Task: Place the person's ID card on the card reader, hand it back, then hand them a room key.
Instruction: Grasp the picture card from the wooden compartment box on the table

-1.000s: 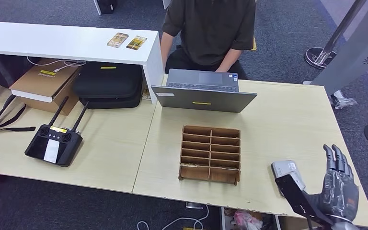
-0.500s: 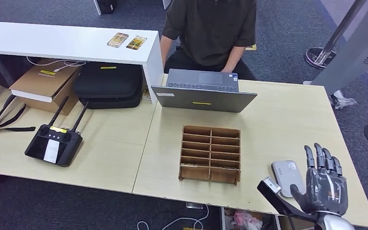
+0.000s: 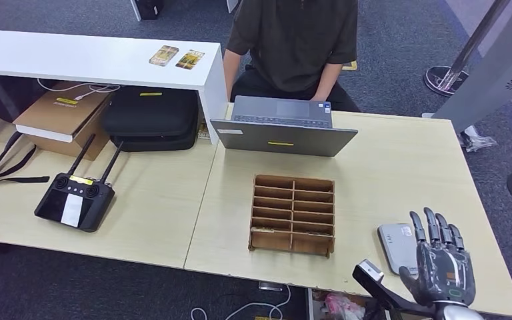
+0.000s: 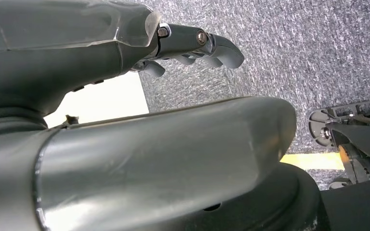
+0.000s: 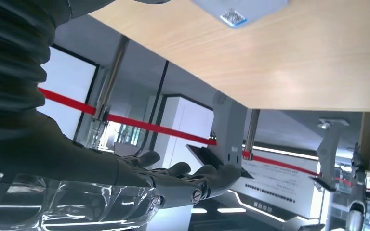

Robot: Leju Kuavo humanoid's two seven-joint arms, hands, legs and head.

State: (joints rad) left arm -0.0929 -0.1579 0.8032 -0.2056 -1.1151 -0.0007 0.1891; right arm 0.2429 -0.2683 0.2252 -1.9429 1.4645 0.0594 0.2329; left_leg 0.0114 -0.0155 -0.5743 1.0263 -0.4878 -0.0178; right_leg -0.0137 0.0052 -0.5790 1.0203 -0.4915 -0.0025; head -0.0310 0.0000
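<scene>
1. While the right hand [image 3: 442, 263] hangs over the near right corner of the table [image 3: 400, 167], its fingers [image 3: 433, 227] point level and stand spread apart, with nothing in them.
2. Just beside those fingers, on the side toward the wooden rack, the grey card reader [image 3: 396, 245] lies flat on the table; the fingertips cover its far corner from the head view, and whether they touch it I cannot tell.
3. From the right wrist view the reader [image 5: 241, 8] shows as a grey slab on the light wood, well apart from the hand's darker fingers [image 5: 192, 183], which stretch out loosely with air between them.
4. Over on the left wrist view, the left hand [image 4: 125, 72] is above grey carpet, its fingers [image 4: 212, 45] gently curved and gripping nothing.
5. Across the table a person in a dark shirt [image 3: 293, 40] sits behind a grey laptop [image 3: 283, 130].
6. Between laptop and reader stands the wooden slotted rack [image 3: 293, 215].
7. Two cards [image 3: 176, 57] lie on the white shelf [image 3: 73, 60] at the far left.
</scene>
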